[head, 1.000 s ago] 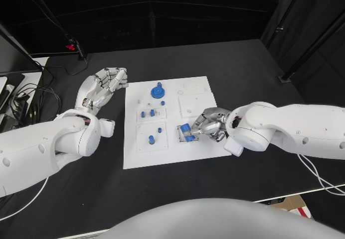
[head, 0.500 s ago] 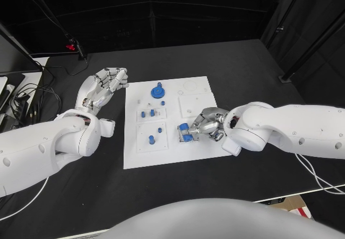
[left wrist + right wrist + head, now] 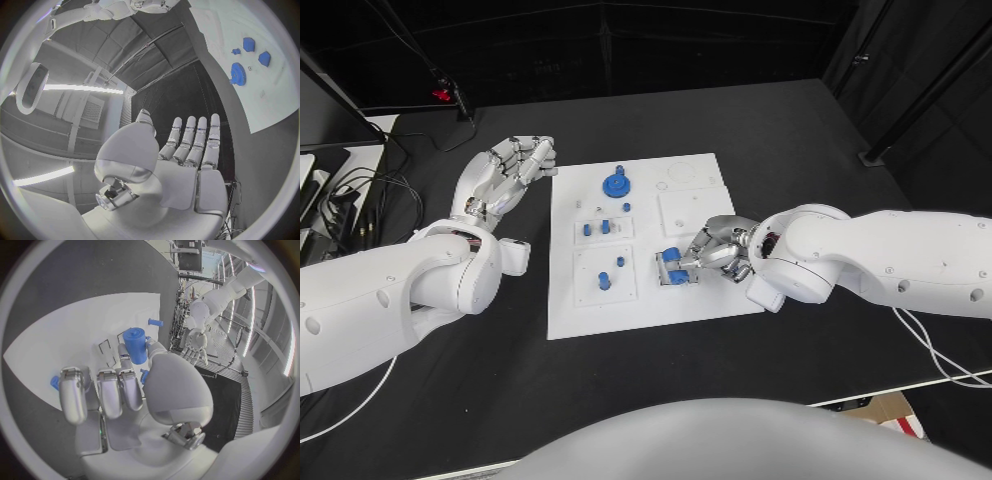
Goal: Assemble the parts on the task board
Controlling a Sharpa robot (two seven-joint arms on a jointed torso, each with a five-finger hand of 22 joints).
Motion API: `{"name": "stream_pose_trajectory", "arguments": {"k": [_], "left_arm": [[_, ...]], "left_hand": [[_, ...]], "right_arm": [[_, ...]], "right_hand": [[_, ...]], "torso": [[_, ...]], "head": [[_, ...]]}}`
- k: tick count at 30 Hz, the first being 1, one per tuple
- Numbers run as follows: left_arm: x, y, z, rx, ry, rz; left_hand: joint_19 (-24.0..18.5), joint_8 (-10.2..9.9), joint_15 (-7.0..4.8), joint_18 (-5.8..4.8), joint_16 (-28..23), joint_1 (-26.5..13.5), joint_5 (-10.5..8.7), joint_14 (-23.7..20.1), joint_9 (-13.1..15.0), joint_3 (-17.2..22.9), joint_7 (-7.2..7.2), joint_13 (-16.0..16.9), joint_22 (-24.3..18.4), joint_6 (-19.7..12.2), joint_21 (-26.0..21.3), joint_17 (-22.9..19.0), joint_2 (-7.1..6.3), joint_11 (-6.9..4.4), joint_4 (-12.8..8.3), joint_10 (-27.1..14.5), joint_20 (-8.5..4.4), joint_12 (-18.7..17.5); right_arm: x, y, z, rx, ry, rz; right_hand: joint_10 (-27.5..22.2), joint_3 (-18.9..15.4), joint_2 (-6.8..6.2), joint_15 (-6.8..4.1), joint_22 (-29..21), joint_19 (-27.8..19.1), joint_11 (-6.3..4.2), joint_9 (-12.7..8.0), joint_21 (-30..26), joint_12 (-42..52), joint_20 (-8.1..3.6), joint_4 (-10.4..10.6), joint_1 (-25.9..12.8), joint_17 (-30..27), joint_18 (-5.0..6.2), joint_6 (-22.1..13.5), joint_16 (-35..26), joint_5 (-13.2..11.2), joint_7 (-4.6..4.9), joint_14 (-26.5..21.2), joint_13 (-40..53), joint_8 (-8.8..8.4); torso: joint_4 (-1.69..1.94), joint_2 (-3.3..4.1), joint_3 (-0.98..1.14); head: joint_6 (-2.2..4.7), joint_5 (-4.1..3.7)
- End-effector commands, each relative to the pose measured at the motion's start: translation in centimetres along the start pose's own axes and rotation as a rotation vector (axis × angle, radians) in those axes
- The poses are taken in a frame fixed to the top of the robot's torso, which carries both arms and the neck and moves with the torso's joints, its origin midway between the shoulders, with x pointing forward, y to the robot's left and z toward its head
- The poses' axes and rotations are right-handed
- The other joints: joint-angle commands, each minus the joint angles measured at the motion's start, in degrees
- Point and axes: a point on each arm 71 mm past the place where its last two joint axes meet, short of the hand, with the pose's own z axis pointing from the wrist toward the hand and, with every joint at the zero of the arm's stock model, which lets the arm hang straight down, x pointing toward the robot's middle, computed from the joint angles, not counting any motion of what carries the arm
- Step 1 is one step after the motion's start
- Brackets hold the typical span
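The white task board (image 3: 708, 194) lies mid-table. On it stand a blue gear (image 3: 615, 184), small blue pegs (image 3: 596, 228) and another blue part (image 3: 604, 278). My right hand (image 3: 711, 250) rests over the board's right side. Its thumb and a finger pinch a blue cylinder (image 3: 672, 261) lying on its side at a small fixture. In the right wrist view the cylinder (image 3: 135, 345) lies between thumb and fingertips (image 3: 127, 367) of the hand (image 3: 119, 395), with a blue peg (image 3: 155, 322) beyond. My left hand (image 3: 514, 168) hovers open beside the board's far left corner, fingers straight (image 3: 190, 142). The left wrist view also shows the gear (image 3: 237, 74).
Black cables (image 3: 358, 190) and equipment lie at the table's left edge, behind my left arm. The board (image 3: 250, 95) has raised white plates (image 3: 689, 210) on its right half. Bare black tabletop (image 3: 776, 140) surrounds the board.
My right hand has edged slightly left over the board with the blue cylinder at its fingertips. The left hand has stayed still.
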Motion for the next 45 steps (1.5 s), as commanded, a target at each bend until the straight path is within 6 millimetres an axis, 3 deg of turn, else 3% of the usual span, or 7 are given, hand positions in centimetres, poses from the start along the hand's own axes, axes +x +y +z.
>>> {"name": "stream_pose_trajectory", "arguments": {"k": [1, 35, 45], "left_arm": [[0.06, -0.57, 0.04, 0.07, 0.007, -0.007], [0.13, -0.55, 0.06, 0.066, 0.009, -0.009], [0.11, -0.53, 0.07, 0.065, 0.009, -0.009]], "left_hand": [[0.1, 0.3, -0.13, -0.93, 0.3, 0.5, 0.28, -0.5, -0.1, -0.4, 8.27, -0.1, -0.1, -0.4, -0.1, -0.1, 0.14, 0.04, 0.1, -0.2, 0.17, 0.4], [0.1, 0.3, -0.13, -0.93, 0.3, 0.5, 0.28, -0.5, -0.1, -0.4, 8.27, -0.1, -0.1, -0.4, -0.1, -0.1, 0.14, 0.04, 0.1, -0.2, 0.17, 0.4], [0.1, 0.4, -0.13, -0.94, 0.4, 0.5, 0.37, -0.5, -0.3, -0.4, 8.27, -0.2, -0.1, -0.5, -0.1, -0.3, 0.2, 0.04, 0.0, -0.2, 0.17, 0.6]], "right_arm": [[0.04, 0.09, -0.01, 0.004, -0.009, -0.028], [0.4, 0.64, 0.53, 0.018, -0.022, -0.149], [0.17, 0.64, 0.38, 0.003, -0.048, -0.135]], "right_hand": [[6.2, -0.1, 0.21, -0.26, 15.1, 5.9, 0.16, 0.1, 0.2, 0.1, -0.18, 0.0, -0.2, 15.1, -0.42, 0.1, 0.1, 0.0, -0.31, 6.0, 15.1, -0.22], [6.2, -3.0, -0.1, -0.22, 15.1, 5.9, 0.34, 0.4, 0.2, 0.1, -0.11, 1.7, -2.2, 15.1, -0.42, 0.3, 0.1, -0.5, -0.11, 6.0, 15.1, -1.16], [6.2, -3.1, 0.7, -0.23, 15.1, 5.9, 0.19, 0.7, 0.2, 0.1, -0.1, 1.5, -1.4, 15.1, -0.42, 0.8, 0.1, 0.0, -0.32, 6.0, 15.1, -1.2]], "torso": [[0.03, 0.0, 0.03], [-0.01, -0.01, 0.01], [-0.05, -0.01, -0.02]], "head": [[0.0, -0.1], [0.0, 0.05], [0.0, -0.12]]}}
